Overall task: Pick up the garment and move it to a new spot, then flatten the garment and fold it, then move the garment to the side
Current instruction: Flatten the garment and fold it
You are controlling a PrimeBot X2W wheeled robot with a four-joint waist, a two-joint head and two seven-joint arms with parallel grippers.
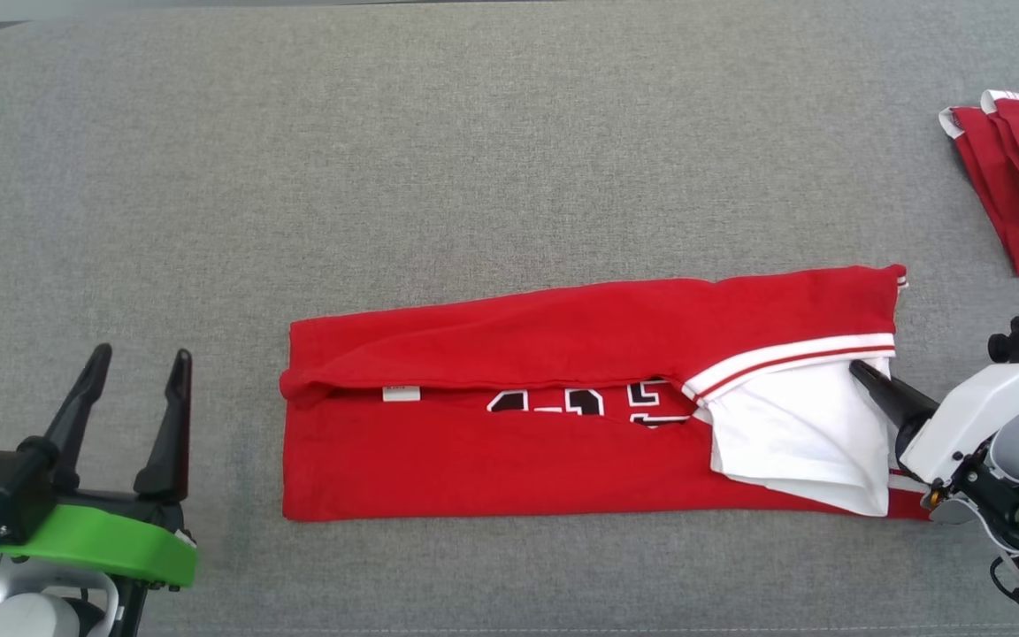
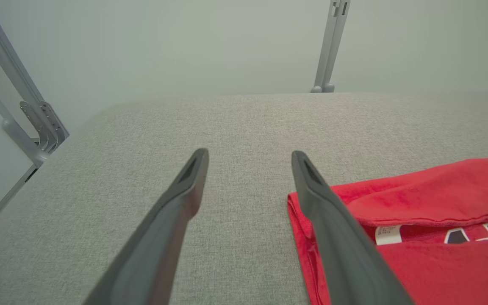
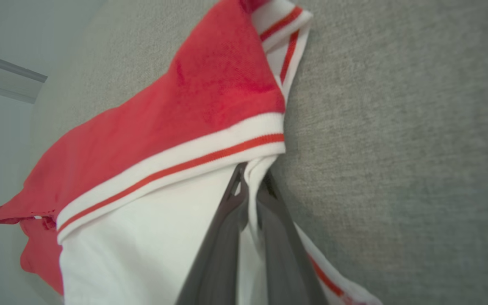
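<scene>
Grey counter (image 1: 509,133), red garment (image 1: 563,460) lying mid-counter as a long folded band.
Carry the pinched end across low and evenly, I judge, so the layers keep aligned; the right hand (image 3: 252,190) is clamped on its white fabric at the right end, while the left hand (image 1: 141,352) stands wide, apart from the left end.

1. We see black, white-edged numerals (image 1: 563,404) on the red garment (image 1: 518,469), half covered where it folds over itself; we cannot read them whole.
2. We cannot read the print on its small white tag (image 1: 401,394).
</scene>
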